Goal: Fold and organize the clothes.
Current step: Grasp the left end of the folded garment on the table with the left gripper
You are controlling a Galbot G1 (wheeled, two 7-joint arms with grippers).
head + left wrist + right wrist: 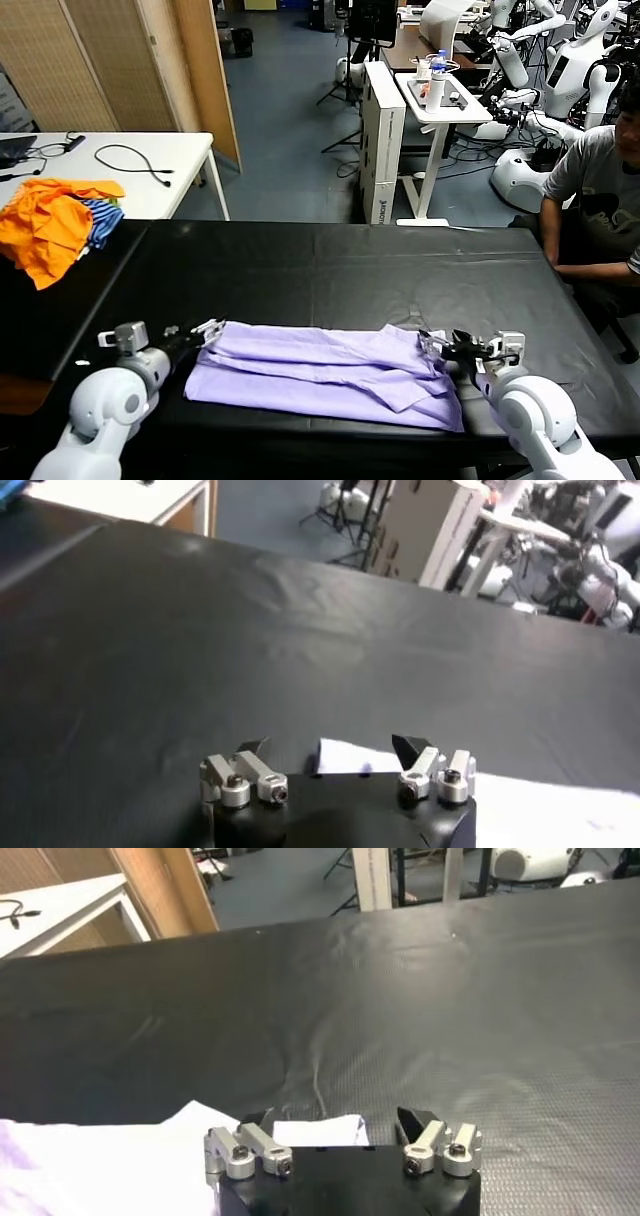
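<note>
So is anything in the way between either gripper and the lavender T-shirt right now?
Nothing visible. The left gripper is at one end of the lavender T-shirt and the right gripper at the other, both open with no cloth between the jaws.

The T-shirt [325, 375] was soft, matt lavender cloth, creased in long folds, and it lay on a table [330, 270] covered in a black sheet with a faint sheen and a fine pebbled grain that showed in the right wrist view. The left gripper [330, 748] and right gripper [335, 1118] had bare brushed-metal finger mounts with dark screws on matt black bodies, while the arm shells looked like smooth, glossy white plastic. The orange garments [50, 225] were matt crumpled cloth.
</note>
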